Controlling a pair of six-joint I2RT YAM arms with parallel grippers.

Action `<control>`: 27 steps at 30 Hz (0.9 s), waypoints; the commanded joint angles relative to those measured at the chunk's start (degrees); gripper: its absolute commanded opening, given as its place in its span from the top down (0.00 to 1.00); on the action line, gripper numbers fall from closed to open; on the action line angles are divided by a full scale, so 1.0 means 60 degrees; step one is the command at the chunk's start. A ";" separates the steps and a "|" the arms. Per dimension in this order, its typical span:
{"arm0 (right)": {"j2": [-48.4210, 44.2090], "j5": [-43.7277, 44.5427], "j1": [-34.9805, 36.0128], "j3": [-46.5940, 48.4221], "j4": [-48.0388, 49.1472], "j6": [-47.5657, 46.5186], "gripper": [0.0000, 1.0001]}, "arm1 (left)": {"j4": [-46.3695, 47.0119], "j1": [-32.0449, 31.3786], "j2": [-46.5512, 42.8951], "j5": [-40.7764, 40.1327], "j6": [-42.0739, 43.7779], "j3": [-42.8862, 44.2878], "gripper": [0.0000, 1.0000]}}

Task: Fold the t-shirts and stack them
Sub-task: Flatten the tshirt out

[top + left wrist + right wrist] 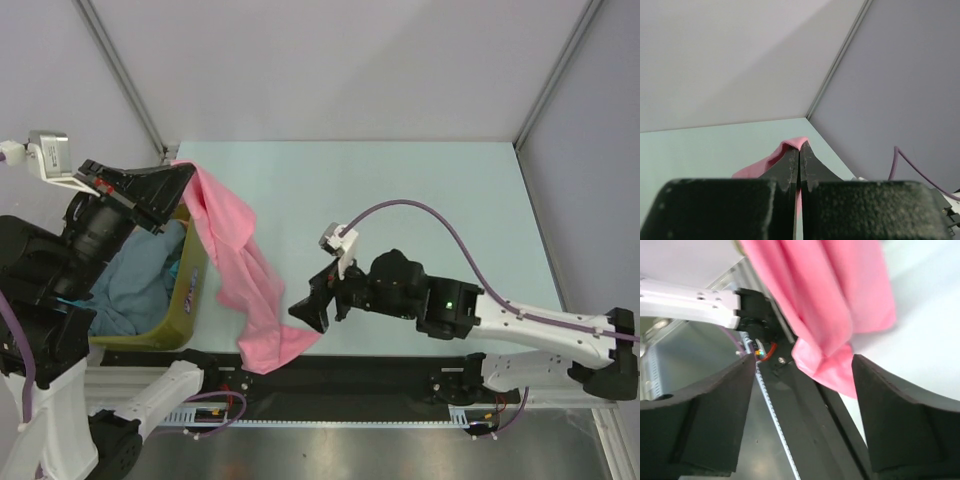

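At table edge (380,350), right end effector (310,310) gapes; left end effector (183,178) clamps pink t-shirt (245,270).

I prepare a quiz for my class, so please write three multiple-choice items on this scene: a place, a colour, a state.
1. Where is the olive bin? A) at the left, below the left arm B) far right corner C) table middle
2. What colour is the t-shirt in the left gripper? A) teal B) pink C) white
3. The right gripper is: A) shut on cloth B) open C) shut, empty
Answers: 1 A, seen from above; 2 B, pink cloth hangs from its shut jaws; 3 B, its jaws stand wide apart.
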 commanded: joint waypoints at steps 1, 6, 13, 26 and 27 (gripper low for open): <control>0.1096 -0.1463 0.0026 -0.0116 0.0830 -0.0482 0.14 | 0.0347 0.0057 0.0042 0.0013 -0.0124 0.0129 1.00; 0.2879 -0.1219 0.0114 0.0174 0.2312 -0.0965 0.08 | 0.0289 0.0057 0.0321 0.0248 -0.0212 0.0496 1.00; 0.3721 -0.1305 -0.0120 0.0924 0.1494 -0.1128 0.65 | -0.0238 0.0057 0.0365 0.0175 0.0022 0.0847 1.00; 0.3733 -0.2847 -0.0033 0.0454 0.3031 -0.0673 0.24 | -0.0254 0.0057 0.0145 0.0043 0.0052 0.0540 1.00; 0.3880 -0.2727 -0.0018 0.0557 0.3045 -0.0659 0.25 | -0.0253 0.0057 0.0145 0.0043 0.0052 0.0554 1.00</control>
